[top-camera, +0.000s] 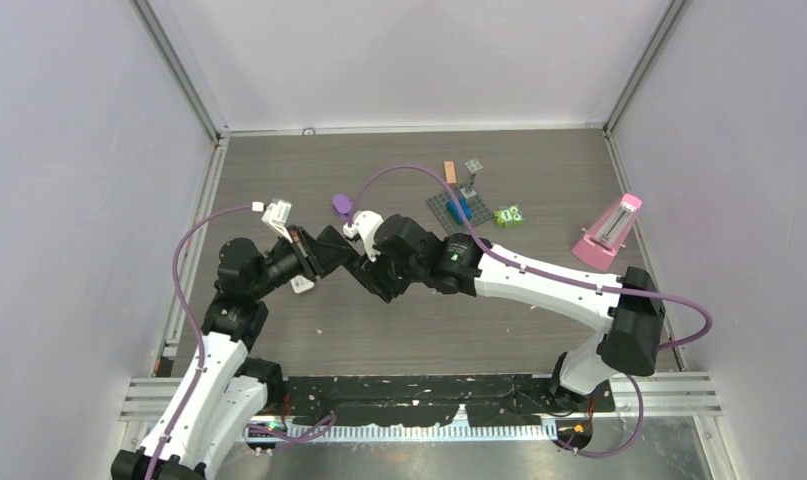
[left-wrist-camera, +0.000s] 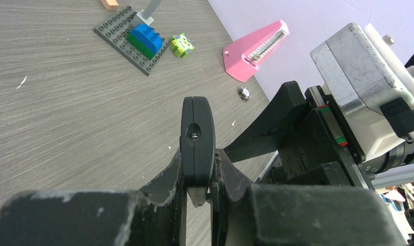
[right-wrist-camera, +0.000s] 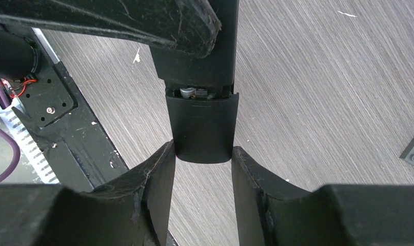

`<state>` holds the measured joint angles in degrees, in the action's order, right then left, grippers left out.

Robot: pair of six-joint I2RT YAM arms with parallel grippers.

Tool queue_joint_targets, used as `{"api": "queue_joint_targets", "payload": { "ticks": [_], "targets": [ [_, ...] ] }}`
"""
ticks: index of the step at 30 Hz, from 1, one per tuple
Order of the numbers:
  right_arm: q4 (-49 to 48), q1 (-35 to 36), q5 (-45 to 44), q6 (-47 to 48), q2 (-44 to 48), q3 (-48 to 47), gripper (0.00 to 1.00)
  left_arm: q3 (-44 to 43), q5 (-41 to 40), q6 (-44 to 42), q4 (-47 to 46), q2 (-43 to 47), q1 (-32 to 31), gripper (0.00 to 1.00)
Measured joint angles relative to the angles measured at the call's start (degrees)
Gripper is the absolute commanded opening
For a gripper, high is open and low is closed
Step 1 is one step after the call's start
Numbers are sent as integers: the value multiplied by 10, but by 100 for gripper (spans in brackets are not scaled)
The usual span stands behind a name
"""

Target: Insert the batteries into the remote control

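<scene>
The black remote control (left-wrist-camera: 197, 128) is held off the table between both grippers. My left gripper (left-wrist-camera: 199, 156) is shut on it, and that view shows it edge-on. My right gripper (right-wrist-camera: 203, 149) is closed on the rounded end of its back cover (right-wrist-camera: 202, 130), one finger on each side. The cover stands slightly apart from the body, leaving a narrow gap. A silvery battery end (right-wrist-camera: 187, 92) shows in that gap. In the top view the two grippers meet at the table's middle, the left (top-camera: 329, 250) and the right (top-camera: 376, 272). No loose batteries are in view.
A grey brick baseplate (top-camera: 459, 210) with a blue brick stands behind the grippers, beside a green block (top-camera: 509, 215). A pink metronome (top-camera: 607, 235) stands at the right. Also on the table are a purple piece (top-camera: 342, 205), an orange block (top-camera: 450, 171) and a small white piece (top-camera: 301, 284).
</scene>
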<state>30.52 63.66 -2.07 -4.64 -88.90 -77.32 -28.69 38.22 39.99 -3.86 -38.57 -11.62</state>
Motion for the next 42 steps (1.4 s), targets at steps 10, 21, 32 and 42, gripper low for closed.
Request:
{"api": "queue_joint_targets", "payload": {
  "ticks": [10,21,32,42],
  "targets": [
    [2,3,-1,2,-5,-3,39,-1,1,0,3,-1,0,0],
    [14,4,-2,4,-12,-12,39,-1,25,-2,-1,-11,0,0],
    [17,4,-2,4,-21,-20,41,-1,28,1,-6,-13,0,0],
    [21,4,-13,-3,-36,-32,44,-1,19,3,-6,-15,0,0]
  ]
}}
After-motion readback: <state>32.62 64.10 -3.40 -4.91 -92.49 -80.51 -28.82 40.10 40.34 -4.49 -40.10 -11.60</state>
